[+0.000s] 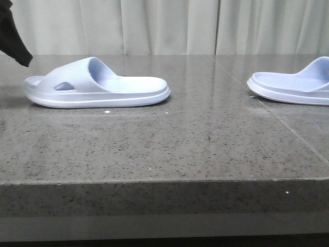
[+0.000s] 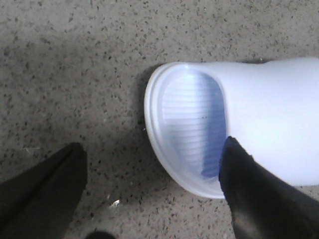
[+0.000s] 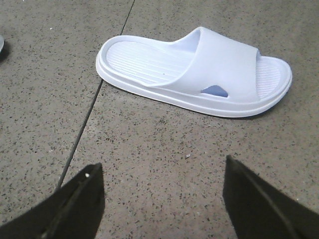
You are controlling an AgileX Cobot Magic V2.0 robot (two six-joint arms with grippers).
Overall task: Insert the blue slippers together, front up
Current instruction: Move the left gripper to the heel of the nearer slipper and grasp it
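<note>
Two blue slippers lie sole-down and apart on the grey stone table. The left one point(image 1: 97, 85) lies sideways with its toe to the left. Its open toe end fills the left wrist view point(image 2: 189, 124). My left gripper point(image 2: 153, 144) is open just above that toe end, with one finger point(image 2: 259, 194) over the slipper's rim and the other point(image 2: 45, 189) over bare table. Its dark tip shows at the front view's top left point(image 1: 15, 36). The right slipper point(image 1: 293, 85) is cut off by the frame edge and shows whole in the right wrist view point(image 3: 199, 69). My right gripper point(image 3: 162, 163) is open and empty, short of it.
The speckled table point(image 1: 169, 149) has a thick front edge point(image 1: 164, 198) and a seam line point(image 3: 84, 119) running between the slippers. A pale curtain point(image 1: 169, 25) hangs behind the table. A bit of the other slipper shows at the right wrist view's edge point(image 3: 1, 47).
</note>
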